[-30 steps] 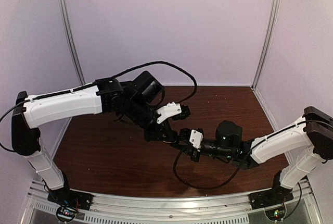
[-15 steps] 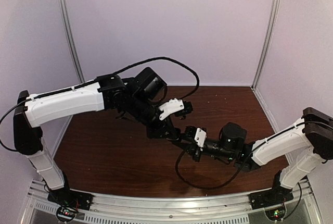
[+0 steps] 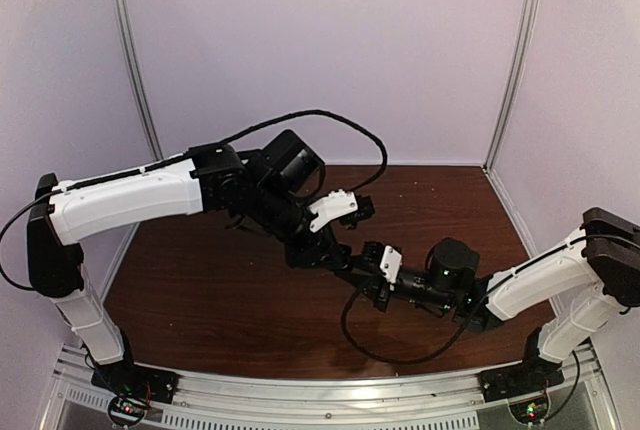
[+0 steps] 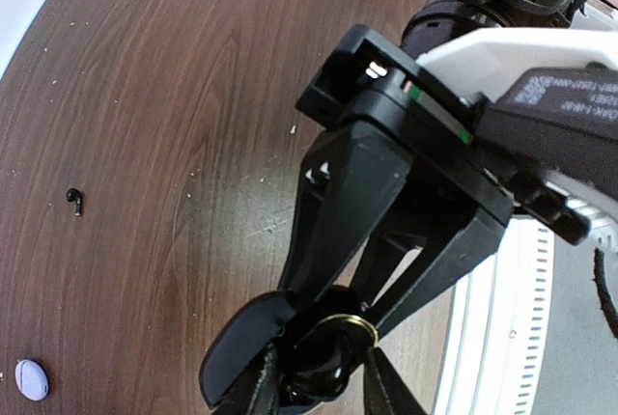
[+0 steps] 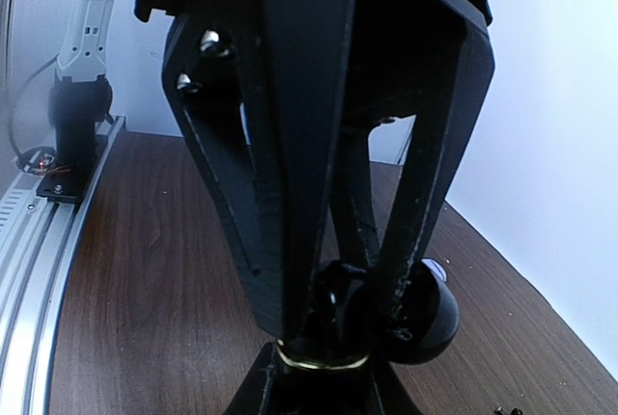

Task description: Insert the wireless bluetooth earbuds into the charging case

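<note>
Earbud (image 4: 75, 201) tiny, black w/ short stem; lilac piece (image 4: 32, 379) pale, oval

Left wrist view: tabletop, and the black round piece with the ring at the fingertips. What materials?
Tabletop: dark brown wood grain, likely laminate or veneer, going by the streaked grain and dull, even sheen.
Black case: looks like glossy moulded plastic, with a rounded shape and sharp highlights.
Ring: brass-coloured and shiny; solid metal or plating, cannot tell which.
</note>
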`<action>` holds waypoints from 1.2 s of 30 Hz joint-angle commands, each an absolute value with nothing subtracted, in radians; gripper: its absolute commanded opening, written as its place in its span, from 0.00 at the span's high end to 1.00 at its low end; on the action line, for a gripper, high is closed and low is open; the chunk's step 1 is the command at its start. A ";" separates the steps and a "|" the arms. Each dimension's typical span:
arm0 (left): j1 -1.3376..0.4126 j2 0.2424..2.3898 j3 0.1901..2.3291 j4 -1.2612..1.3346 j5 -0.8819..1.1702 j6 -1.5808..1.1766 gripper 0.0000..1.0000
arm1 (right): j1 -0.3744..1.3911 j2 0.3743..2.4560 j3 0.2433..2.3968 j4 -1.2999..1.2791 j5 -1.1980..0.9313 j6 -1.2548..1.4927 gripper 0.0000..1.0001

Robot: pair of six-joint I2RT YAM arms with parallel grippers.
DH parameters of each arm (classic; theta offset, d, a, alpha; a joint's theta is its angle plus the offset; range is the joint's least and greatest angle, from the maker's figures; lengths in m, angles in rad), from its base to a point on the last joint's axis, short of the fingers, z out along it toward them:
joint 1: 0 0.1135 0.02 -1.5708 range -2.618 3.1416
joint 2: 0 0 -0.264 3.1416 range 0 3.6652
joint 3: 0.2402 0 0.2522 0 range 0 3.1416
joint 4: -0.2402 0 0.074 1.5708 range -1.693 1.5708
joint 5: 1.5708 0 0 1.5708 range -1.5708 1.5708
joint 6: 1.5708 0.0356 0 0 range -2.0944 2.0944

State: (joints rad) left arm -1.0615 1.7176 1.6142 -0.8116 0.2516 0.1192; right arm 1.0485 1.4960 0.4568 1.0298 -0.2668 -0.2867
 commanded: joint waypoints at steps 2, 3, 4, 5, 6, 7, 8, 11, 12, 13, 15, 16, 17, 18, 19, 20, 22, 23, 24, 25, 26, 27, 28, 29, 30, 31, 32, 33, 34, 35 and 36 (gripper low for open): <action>-1.042 1.718 1.620 -0.825 0.165 0.095 0.65 | 1.046 1.446 0.441 1.160 -0.288 -0.278 1.00; -1.042 1.716 1.619 -0.825 0.164 0.095 0.64 | 1.044 1.446 0.438 1.162 -0.288 -0.276 1.00; -1.042 1.714 1.618 -0.825 0.162 0.096 0.63 | 1.043 1.445 0.438 1.163 -0.288 -0.275 1.00; -1.041 1.712 1.618 -0.825 0.161 0.095 0.63 | 1.042 1.444 0.436 1.165 -0.288 -0.273 1.00; -1.041 1.710 1.617 -0.826 0.161 0.096 0.63 | 1.041 1.443 0.435 1.167 -0.288 -0.272 1.00; -1.041 1.709 1.617 -0.824 0.160 0.095 0.63 | 1.039 1.442 0.432 1.170 -0.288 -0.270 1.00; -1.041 1.710 1.617 -0.825 0.159 0.095 0.62 | 1.039 1.442 0.429 1.172 -0.288 -0.269 1.00; -1.042 1.705 1.614 -0.823 0.151 0.095 0.62 | 1.035 1.438 0.423 1.175 -0.287 -0.266 1.00; -1.041 1.701 1.611 -0.820 0.146 0.094 0.62 | 1.035 1.435 0.421 1.174 -0.287 -0.266 1.00; -1.042 1.698 1.607 -0.816 0.143 0.094 0.62 | 1.034 1.432 0.419 1.175 -0.288 -0.266 1.00; -1.041 1.692 1.601 -0.811 0.137 0.093 0.62 | 1.033 1.429 0.417 1.172 -0.288 -0.268 1.00; -1.040 1.687 1.598 -0.808 0.136 0.094 0.63 | 1.032 1.428 0.416 1.170 -0.290 -0.268 1.00; -1.040 1.679 1.592 -0.802 0.133 0.094 0.63 | 1.031 1.427 0.414 1.171 -0.288 -0.268 1.00; -1.039 1.668 1.581 -0.790 0.136 0.094 0.63 | 1.031 1.425 0.413 1.171 -0.287 -0.267 1.00; -1.040 1.652 1.568 -0.773 0.140 0.093 0.63 | 1.027 1.422 0.411 1.173 -0.288 -0.262 1.00; -1.037 1.634 1.553 -0.751 0.153 0.093 0.62 | 1.023 1.420 0.410 1.174 -0.292 -0.254 1.00; -1.030 1.585 1.521 -0.693 0.165 0.092 0.62 | 1.016 1.415 0.410 1.170 -0.302 -0.244 1.00; -1.025 1.564 1.505 -0.666 0.173 0.092 0.61 | 1.013 1.412 0.408 1.166 -0.305 -0.242 1.00; -1.018 1.539 1.489 -0.636 0.178 0.091 0.59 | 1.010 1.408 0.408 1.163 -0.307 -0.239 1.00; -1.009 1.513 1.459 -0.603 0.180 0.090 0.57 | 1.005 1.404 0.407 1.160 -0.311 -0.236 1.00; -1.001 1.486 1.444 -0.565 0.178 0.084 0.53 | 1.003 1.398 0.405 1.159 -0.316 -0.230 1.00; -0.992 1.458 1.414 -0.525 0.178 0.076 0.46 | 0.998 1.392 0.404 1.157 -0.320 -0.223 1.00; -0.985 1.430 1.382 -0.478 0.179 0.073 0.41 | 0.993 1.386 0.403 1.156 -0.330 -0.215 1.00; -0.982 1.399 1.335 -0.427 0.176 0.074 0.35 | 0.988 1.379 0.403 1.152 -0.338 -0.208 1.00; -0.982 1.367 1.289 -0.370 0.169 0.072 0.27 | 0.984 1.375 0.403 1.149 -0.349 -0.199 1.00; -0.981 1.334 1.241 -0.301 0.161 0.062 0.11 | 0.979 1.368 0.403 1.146 -0.360 -0.193 1.00; -0.980 1.297 1.189 -0.231 0.151 0.047 0.04 | 0.975 1.362 0.403 1.143 -0.373 -0.185 1.00; -0.978 1.264 1.136 -0.155 0.143 0.029 0.03 | 0.972 1.354 0.404 1.135 -0.390 -0.179 1.00; -0.976 1.230 1.096 -0.089 0.142 0.015 0.02 | 0.968 1.345 0.406 1.126 -0.406 -0.172 1.00; -0.975 1.206 1.065 -0.036 0.147 0.005 0.02 | 0.963 1.336 0.410 1.111 -0.419 -0.164 1.00; -0.974 1.190 1.047 0.007 0.158 0.003 0.02 | 0.957 1.324 0.415 1.094 -0.437 -0.153 1.00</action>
